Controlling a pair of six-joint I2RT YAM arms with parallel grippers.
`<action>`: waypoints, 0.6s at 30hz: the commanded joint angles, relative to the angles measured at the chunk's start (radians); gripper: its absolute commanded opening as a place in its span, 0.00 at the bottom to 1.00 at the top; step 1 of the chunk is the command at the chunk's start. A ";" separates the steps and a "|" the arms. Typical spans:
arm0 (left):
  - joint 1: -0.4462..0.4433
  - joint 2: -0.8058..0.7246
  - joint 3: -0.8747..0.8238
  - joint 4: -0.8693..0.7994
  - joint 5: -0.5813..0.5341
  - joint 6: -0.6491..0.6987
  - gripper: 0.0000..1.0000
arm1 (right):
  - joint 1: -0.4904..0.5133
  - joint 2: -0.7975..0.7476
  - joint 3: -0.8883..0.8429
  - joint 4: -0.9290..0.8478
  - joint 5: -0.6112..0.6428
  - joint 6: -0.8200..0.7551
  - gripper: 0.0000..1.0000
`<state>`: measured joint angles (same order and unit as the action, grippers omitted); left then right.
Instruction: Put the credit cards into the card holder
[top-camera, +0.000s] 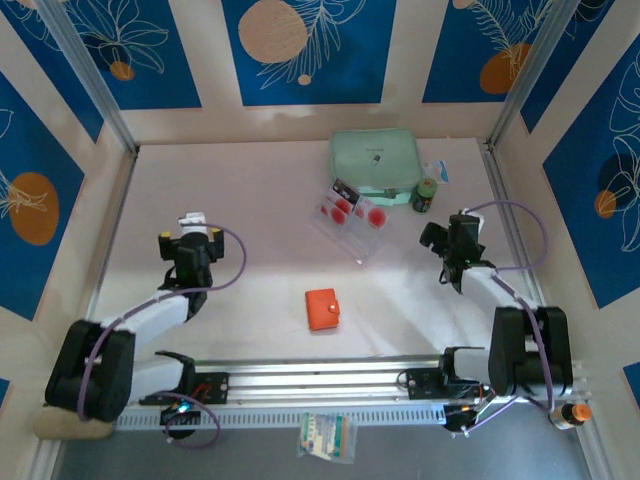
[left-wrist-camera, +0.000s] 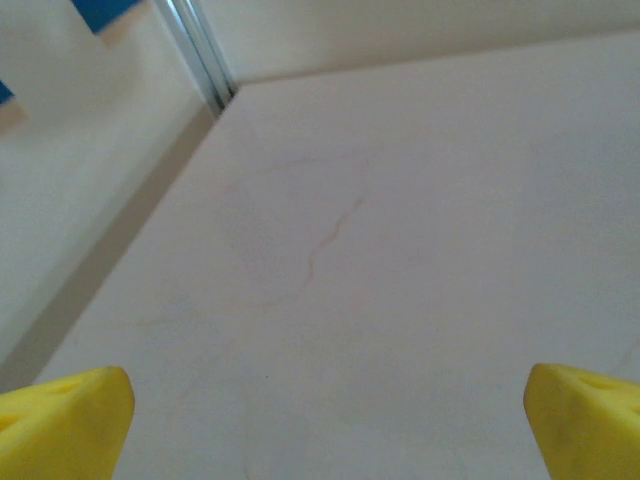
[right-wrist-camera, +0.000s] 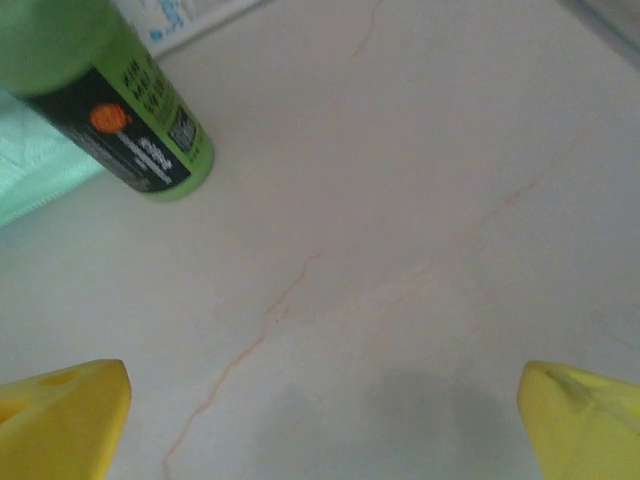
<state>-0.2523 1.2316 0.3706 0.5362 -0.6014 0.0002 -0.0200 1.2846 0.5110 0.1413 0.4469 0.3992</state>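
The credit cards, pale with red dots, lie in a clear plastic tray right of the table's middle. The orange-red card holder lies shut on the table, nearer the arms and apart from the tray. At the left my left gripper hangs open over bare table; its yellow fingertips stand wide apart around nothing. My right gripper is open to the right of the tray, with bare table between its yellow fingertips and a midpoint over the tabletop.
A mint-green case lies behind the tray, its edge also in the right wrist view. A small green bottle stands just ahead of my right gripper. Side walls with metal rails bound the table. A packet lies below the arm bases.
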 joint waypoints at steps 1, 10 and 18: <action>0.014 0.096 -0.025 0.246 0.051 0.042 1.00 | -0.003 0.041 -0.009 0.198 -0.083 -0.096 0.99; 0.087 0.282 -0.049 0.477 0.265 0.069 1.00 | -0.015 0.121 -0.125 0.611 -0.289 -0.221 0.99; 0.146 0.336 -0.001 0.413 0.419 0.046 1.00 | 0.002 0.240 -0.152 0.782 -0.360 -0.270 0.99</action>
<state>-0.1379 1.5684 0.3378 0.9463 -0.2817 0.0605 -0.0208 1.5223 0.3138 0.8368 0.1585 0.1806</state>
